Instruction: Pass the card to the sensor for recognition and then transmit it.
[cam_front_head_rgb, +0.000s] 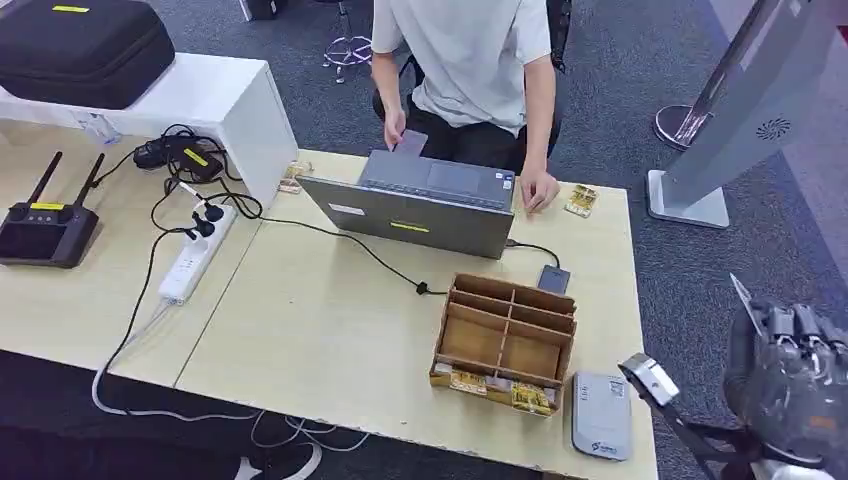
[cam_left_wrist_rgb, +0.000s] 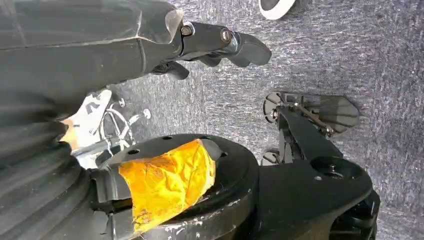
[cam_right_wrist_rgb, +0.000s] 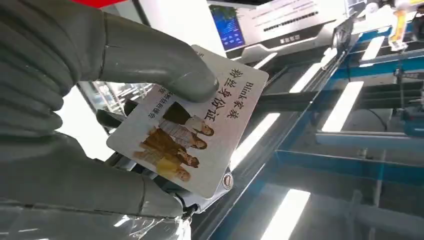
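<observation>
My R hand (cam_right_wrist_rgb: 100, 125) sits closest to the lens in the right wrist view: thumb (cam_right_wrist_rgb: 165, 70) pressed flat on the card (cam_right_wrist_rgb: 190, 135), darker fingers under it, so the card is pinched firm. Card is white w/ printed figures and a line of text along one edge, face toward the wrist cam. In the head view that same hand (cam_front_head_rgb: 795, 375) hangs off the bench's (cam_front_head_rgb: 320, 330) right end, over grey carpet, w/ a thin sliver of the card's edge (cam_front_head_rgb: 745, 292) poking up above it.

L hand (cam_left_wrist_rgb: 100, 50) shows in the left wrist view, pointing down over carpet; fingers (cam_left_wrist_rgb: 240, 45) curl slightly, apart, nothing in them.

On the bench, near the front right corner: grey card sensor (cam_front_head_rgb: 601, 415), flat, just beside the cardboard divider box (cam_front_head_rgb: 505, 345), which has several open compartments. Small dark pad (cam_front_head_rgb: 553, 279) just behind the box, cabled to the laptop (cam_front_head_rgb: 420, 205). Laptop stands open toward the far side, where a person (cam_front_head_rgb: 465, 70) in a light tee sits, one hand (cam_front_head_rgb: 396, 128) holding a card up at the laptop's corner, the other hand (cam_front_head_rgb: 538, 190) resting on the bench beside a small yellow packet (cam_front_head_rgb: 581, 200).

Far left: power strip (cam_front_head_rgb: 195, 255) w/ plugs and black cables, a black controller w/ two antennas (cam_front_head_rgb: 45, 225), a white cabinet (cam_front_head_rgb: 215, 105) carrying a black case (cam_front_head_rgb: 85, 45).
</observation>
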